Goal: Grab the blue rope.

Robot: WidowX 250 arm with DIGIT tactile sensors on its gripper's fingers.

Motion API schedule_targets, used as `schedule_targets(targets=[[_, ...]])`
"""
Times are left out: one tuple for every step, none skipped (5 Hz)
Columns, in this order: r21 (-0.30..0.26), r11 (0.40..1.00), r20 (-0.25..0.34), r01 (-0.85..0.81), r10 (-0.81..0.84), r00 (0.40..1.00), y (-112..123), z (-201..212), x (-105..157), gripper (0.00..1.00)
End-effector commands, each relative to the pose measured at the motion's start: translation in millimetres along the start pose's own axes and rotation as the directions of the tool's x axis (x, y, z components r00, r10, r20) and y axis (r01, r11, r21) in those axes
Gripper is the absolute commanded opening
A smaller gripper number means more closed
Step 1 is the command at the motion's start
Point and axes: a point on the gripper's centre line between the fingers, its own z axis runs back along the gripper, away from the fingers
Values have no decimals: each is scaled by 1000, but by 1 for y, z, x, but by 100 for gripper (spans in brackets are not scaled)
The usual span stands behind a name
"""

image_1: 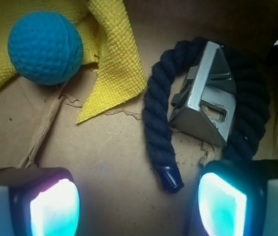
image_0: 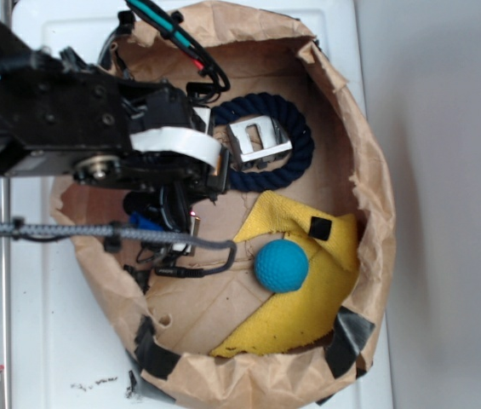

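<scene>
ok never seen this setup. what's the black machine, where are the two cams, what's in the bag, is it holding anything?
The black machine is a small robot arm, reaching in from the left. The exterior view looks straight down on it. The wrist view comes from a camera on the arm's hand, looking past its two glowing fingers.

Everything lies in a shallow brown paper bag with rolled-down walls: a blue rope curled around a silver metal block, a yellow cloth, and a teal ball resting on that cloth.

The gripper is open and holds nothing. The rope's taped end lies between the fingers, untouched.
</scene>
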Motion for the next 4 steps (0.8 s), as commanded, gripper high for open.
schedule_targets(targets=[[101, 992, 15, 75, -77, 997, -14, -12, 13, 100], [114, 989, 26, 98, -102, 994, -20, -19, 15, 100], [84, 989, 14, 125, -127, 992, -25, -25, 15, 100], [23, 989, 7, 145, -145, 989, -27, -25, 16, 100]])
